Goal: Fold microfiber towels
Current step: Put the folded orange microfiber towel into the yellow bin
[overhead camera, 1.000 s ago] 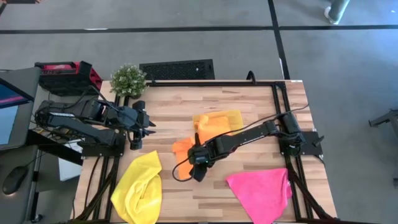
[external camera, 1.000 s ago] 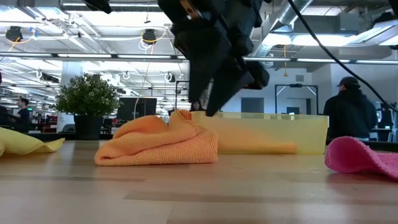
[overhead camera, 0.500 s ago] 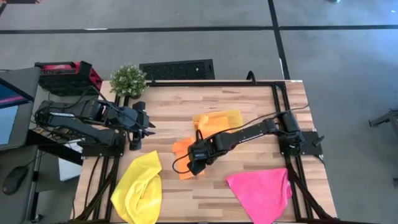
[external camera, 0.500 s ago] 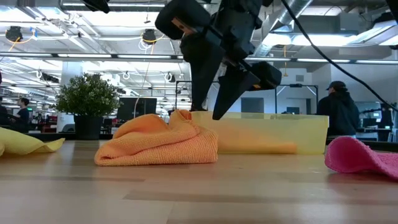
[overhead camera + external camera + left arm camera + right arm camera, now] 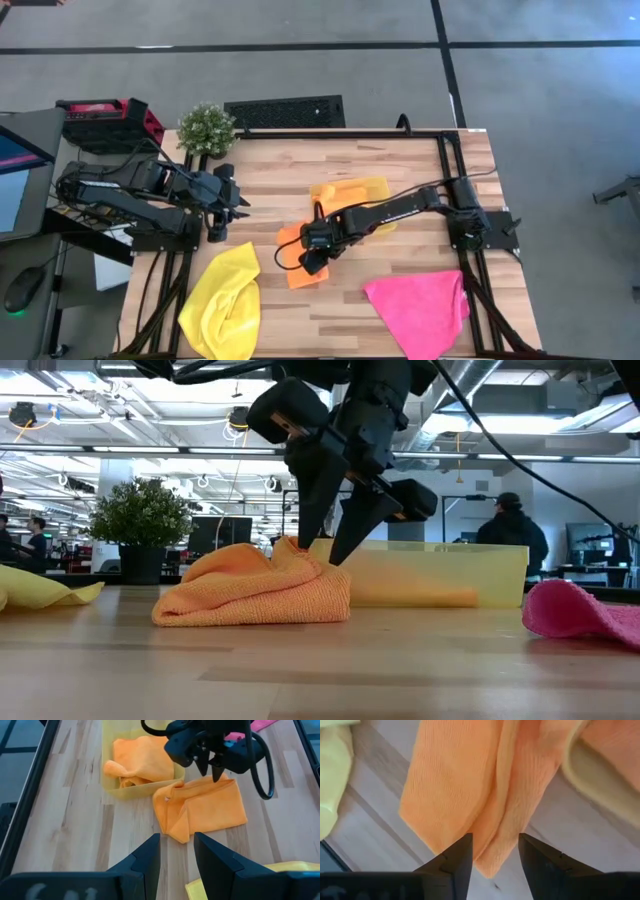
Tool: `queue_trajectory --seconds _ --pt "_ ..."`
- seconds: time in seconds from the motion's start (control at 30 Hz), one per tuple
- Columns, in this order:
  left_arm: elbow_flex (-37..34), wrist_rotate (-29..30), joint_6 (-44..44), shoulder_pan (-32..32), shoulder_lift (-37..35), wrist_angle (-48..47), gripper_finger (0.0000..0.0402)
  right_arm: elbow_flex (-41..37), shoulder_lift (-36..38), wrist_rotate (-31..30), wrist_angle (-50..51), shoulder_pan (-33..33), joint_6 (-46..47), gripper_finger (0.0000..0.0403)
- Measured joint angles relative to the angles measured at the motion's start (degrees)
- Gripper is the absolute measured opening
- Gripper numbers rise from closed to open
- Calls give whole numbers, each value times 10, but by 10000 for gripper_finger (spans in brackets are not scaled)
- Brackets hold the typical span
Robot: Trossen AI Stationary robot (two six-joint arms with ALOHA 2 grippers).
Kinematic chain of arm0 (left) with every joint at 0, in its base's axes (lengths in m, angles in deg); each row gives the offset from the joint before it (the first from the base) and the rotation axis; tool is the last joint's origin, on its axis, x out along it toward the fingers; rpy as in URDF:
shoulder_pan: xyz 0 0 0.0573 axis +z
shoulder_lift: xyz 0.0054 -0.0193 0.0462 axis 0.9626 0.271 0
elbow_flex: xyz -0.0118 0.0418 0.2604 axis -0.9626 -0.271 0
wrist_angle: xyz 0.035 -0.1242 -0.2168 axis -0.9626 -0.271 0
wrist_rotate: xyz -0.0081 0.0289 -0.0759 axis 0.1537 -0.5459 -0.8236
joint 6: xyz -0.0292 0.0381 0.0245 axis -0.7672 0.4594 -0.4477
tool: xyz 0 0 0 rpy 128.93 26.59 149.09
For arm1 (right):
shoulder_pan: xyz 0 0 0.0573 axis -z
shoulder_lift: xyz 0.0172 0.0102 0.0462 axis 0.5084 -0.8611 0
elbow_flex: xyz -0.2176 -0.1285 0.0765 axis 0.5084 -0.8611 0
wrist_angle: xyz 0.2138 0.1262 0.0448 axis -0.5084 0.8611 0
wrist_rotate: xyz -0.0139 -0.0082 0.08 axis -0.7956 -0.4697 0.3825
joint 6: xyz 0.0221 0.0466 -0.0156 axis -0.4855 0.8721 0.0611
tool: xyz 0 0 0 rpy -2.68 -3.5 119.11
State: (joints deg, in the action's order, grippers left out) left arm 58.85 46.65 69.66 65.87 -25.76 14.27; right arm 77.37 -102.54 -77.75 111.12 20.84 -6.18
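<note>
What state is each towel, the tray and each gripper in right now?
Orange towel on table: loosely folded, beside tray.
Orange towel in tray: bunched.
Yellow towel: crumpled.
Pink towel: spread, unfolded.
Tray: upright.
Right gripper: fingers open, at the table towel's top.
Left gripper: open, waiting at the left edge.

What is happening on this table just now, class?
The right gripper hangs with open fingers over a rumpled orange towel lying on the table beside the yellow tray, which holds a second orange towel. Nothing is gripped yet. The left gripper waits, open, at the table's left edge. A yellow towel and a pink towel lie unfolded near the front edge.
</note>
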Motion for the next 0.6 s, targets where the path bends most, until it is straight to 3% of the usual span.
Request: queue_trajectory --seconds 0.6 --pt "0 0 2 0 0 0 112 0 0 -10 3 -5 -1 173"
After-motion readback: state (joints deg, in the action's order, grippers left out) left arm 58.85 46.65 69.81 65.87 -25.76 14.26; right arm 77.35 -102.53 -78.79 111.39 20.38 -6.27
